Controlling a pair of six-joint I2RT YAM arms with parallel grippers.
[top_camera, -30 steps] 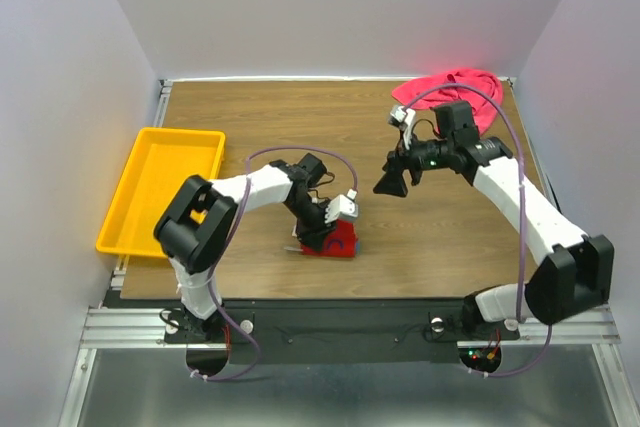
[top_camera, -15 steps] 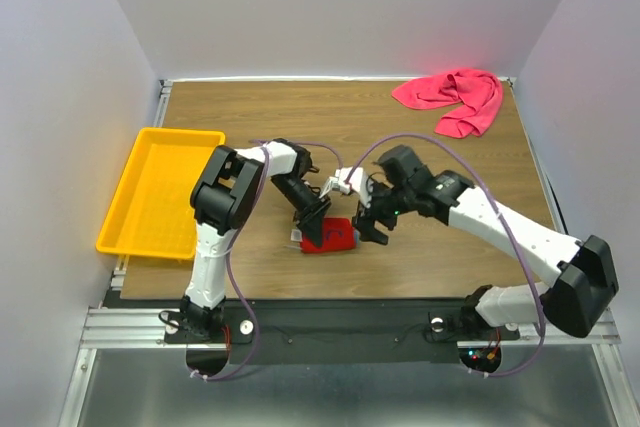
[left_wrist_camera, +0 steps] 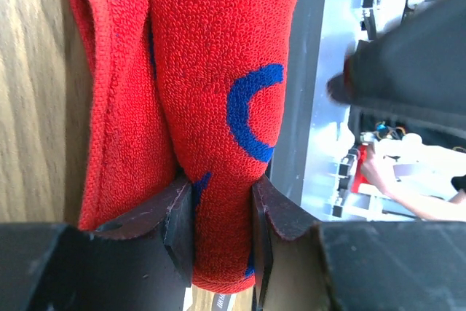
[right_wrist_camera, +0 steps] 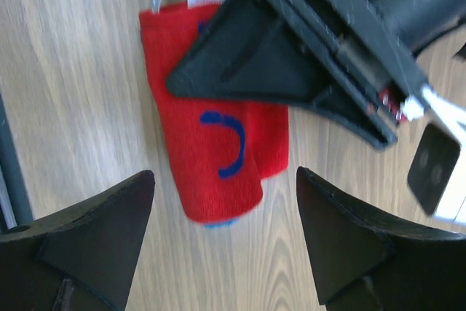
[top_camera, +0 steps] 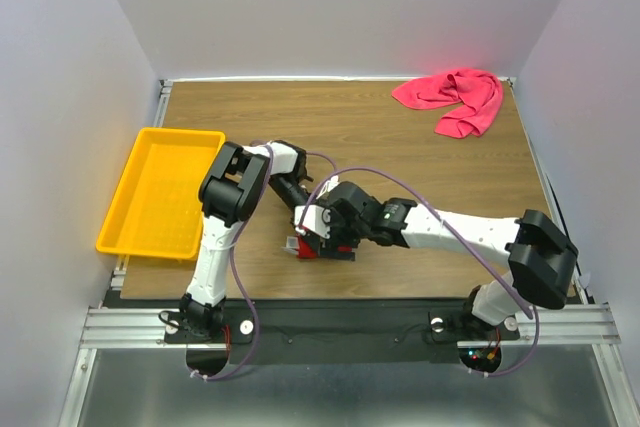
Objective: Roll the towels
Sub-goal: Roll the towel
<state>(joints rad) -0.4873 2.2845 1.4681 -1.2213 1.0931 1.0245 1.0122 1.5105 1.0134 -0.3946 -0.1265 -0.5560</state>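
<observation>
Status: right arm coming in over the patterned roll

At the left gripper [left_wrist_camera: 222,194], the jaws are narrowed to the roll's thickness and clamping the patterned towel [left_wrist_camera: 218,71] near one end, pads digging into the terry. That towel is lying as a tight roll on the table [top_camera: 400,147], loose flap alongside it, near the front edge between the two arm bases.

The right gripper [right_wrist_camera: 224,175] is hovering over the same roll with fingers spread wide, gripping nothing. No contact that I can make out.

That's the change. A second ago it was hanging well off to the right, half a second ago it was just beside the roll, and now it's sitting right over the left gripper. I'm reading this as a second grasp or a handover being set up, so the first roll is looking basically done.

The pink towel [top_camera: 455,95] is lying crumpled in the far right corner, not rolled. The yellow tray [top_camera: 130,237] is sitting off at the left edge.
</observation>
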